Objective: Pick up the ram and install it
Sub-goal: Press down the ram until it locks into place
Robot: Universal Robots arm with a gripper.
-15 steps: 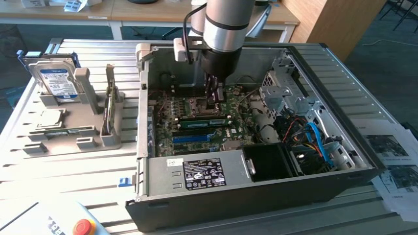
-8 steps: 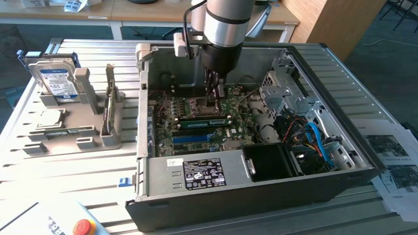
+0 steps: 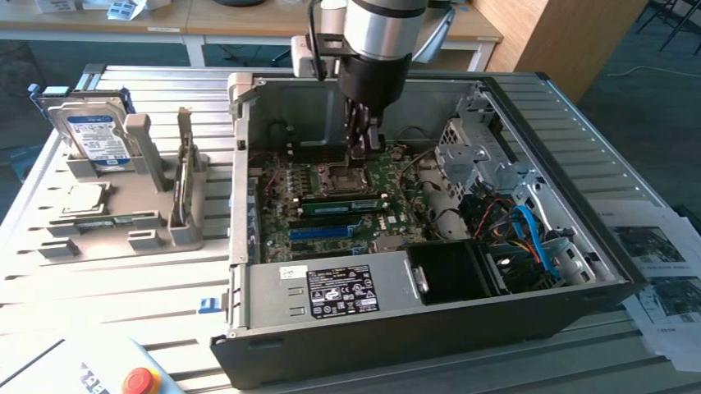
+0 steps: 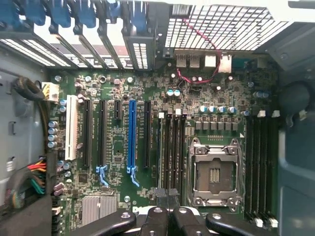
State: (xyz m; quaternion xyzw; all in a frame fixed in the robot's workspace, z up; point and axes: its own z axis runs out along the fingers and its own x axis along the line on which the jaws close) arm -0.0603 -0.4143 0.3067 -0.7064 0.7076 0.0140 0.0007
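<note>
From the exterior view we look down at an angle from a little way off onto the open computer case (image 3: pixel 438 312) on the table (image 3: pixel 131 279). From the wrist we look straight down, close, onto its motherboard (image 4: pixel 147 162), which both views share.

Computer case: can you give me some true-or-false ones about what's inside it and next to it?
1. The computer case has its side closed. False: it is open and the motherboard shows.
2. The hard drive stands in the grey holder. True.
3. The gripper hangs over the holder. False: it is inside the case, above the motherboard.
4. One long slot is blue. True.
5. A fan covers the CPU socket. False: it is uncovered.
</note>
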